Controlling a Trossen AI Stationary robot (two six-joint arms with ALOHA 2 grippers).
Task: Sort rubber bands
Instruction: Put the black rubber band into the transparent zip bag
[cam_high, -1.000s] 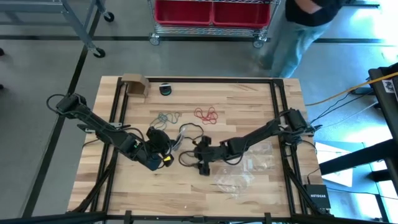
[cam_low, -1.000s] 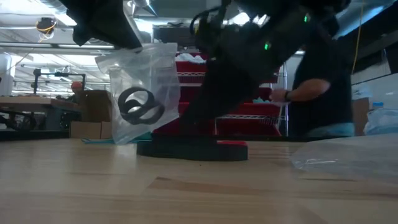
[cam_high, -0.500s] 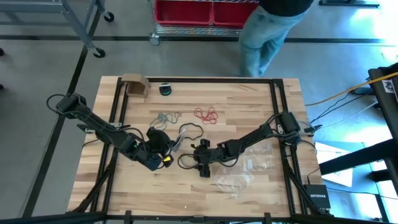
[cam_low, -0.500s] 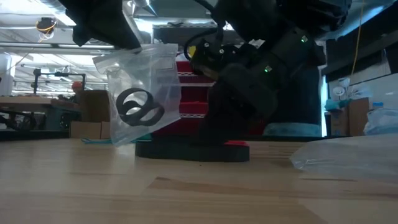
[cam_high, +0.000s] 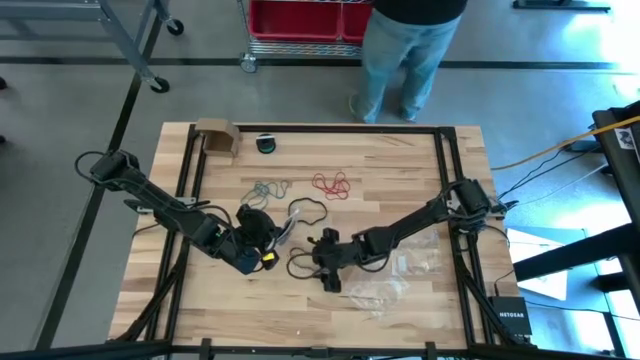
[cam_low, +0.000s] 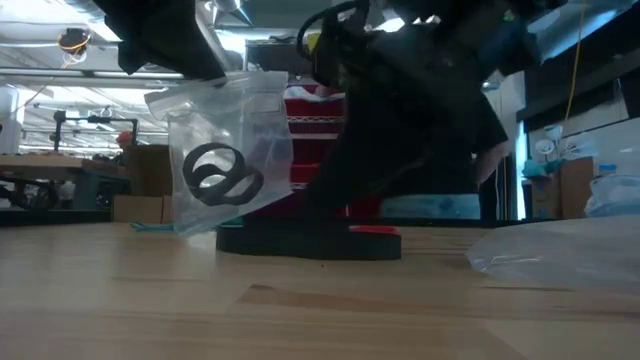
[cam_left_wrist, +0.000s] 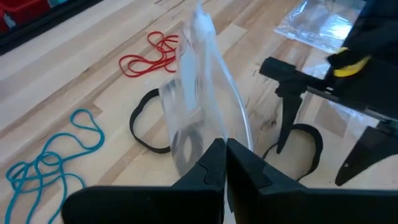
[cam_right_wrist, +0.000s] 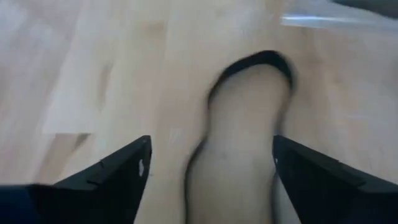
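Pale wooden planks form the table, grain running lengthwise. Beyond its far edge stands a person. Just ahead of the left gripper, clamped between its closed fingers, a crinkled clear plastic bag hangs with black rubber bands coiled inside. Spread wide and angled low over the wood, the right gripper straddles one floppy black rubber band. Farther out lie red bands and teal bands.
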